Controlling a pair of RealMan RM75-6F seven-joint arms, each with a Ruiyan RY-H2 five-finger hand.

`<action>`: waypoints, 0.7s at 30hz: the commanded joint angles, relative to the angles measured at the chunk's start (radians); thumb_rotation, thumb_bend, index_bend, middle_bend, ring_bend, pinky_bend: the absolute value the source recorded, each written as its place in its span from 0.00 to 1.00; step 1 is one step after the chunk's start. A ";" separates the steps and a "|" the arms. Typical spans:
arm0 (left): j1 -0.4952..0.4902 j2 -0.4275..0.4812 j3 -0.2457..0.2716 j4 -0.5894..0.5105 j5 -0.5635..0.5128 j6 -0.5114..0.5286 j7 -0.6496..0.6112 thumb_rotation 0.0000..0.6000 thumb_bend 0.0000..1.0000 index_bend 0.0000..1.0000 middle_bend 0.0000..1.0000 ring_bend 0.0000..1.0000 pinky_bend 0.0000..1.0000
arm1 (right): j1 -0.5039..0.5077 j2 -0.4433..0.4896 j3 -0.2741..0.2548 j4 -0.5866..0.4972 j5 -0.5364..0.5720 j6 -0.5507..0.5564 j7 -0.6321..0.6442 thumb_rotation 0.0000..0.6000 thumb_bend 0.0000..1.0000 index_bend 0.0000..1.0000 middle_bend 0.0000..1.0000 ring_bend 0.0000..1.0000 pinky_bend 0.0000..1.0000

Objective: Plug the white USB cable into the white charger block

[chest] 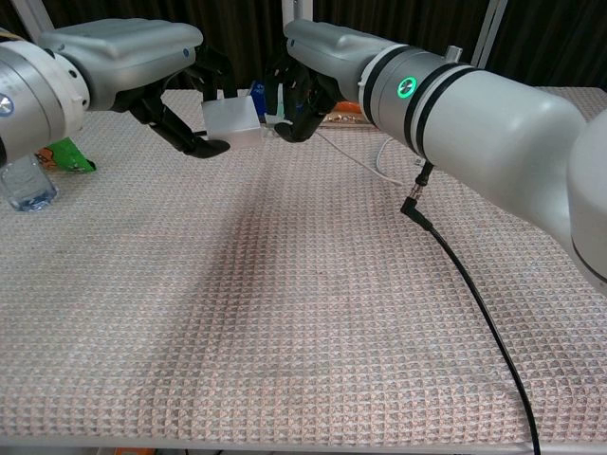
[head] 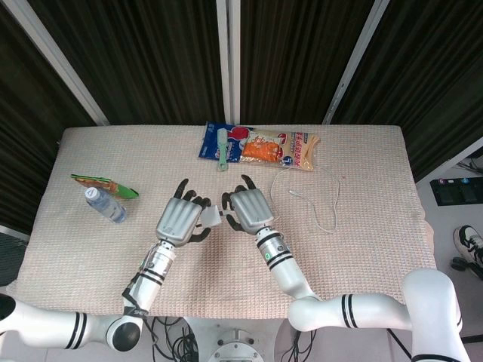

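Note:
The white charger block (chest: pixel 232 119) is held above the table in my left hand (chest: pixel 171 81), fingers curled around it. In the head view the block (head: pixel 210 217) shows between the two hands. My right hand (chest: pixel 305 90) is just to its right and pinches the plug end of the white USB cable (chest: pixel 353 158), with the plug tip close to the block's face. Whether the plug is inside the port is hidden by the fingers. The rest of the cable (head: pixel 326 197) loops over the mat to the right of my right hand (head: pixel 247 210). My right hand is beside it.
Snack bags (head: pixel 260 145) lie at the back centre of the mat. A water bottle (head: pixel 106 204) and a green packet (head: pixel 106 185) are at the left. A black cable (chest: pixel 474 294) hangs from my right arm across the mat (chest: pixel 285 313).

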 commanded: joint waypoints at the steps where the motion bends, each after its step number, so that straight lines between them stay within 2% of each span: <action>1: -0.002 -0.002 0.000 0.001 -0.005 0.000 0.007 0.80 0.29 0.45 0.42 0.24 0.02 | 0.003 -0.002 -0.002 0.002 0.002 0.001 0.001 1.00 0.42 0.62 0.53 0.31 0.09; 10: -0.013 -0.018 0.008 0.015 -0.017 0.030 0.073 0.80 0.29 0.45 0.42 0.23 0.02 | 0.011 -0.009 -0.005 0.007 0.018 0.010 -0.002 1.00 0.42 0.62 0.53 0.31 0.09; 21: -0.020 -0.034 0.006 0.020 -0.029 0.035 0.092 0.80 0.29 0.45 0.42 0.24 0.02 | 0.019 -0.026 -0.006 0.020 0.030 0.020 0.000 1.00 0.42 0.62 0.53 0.31 0.09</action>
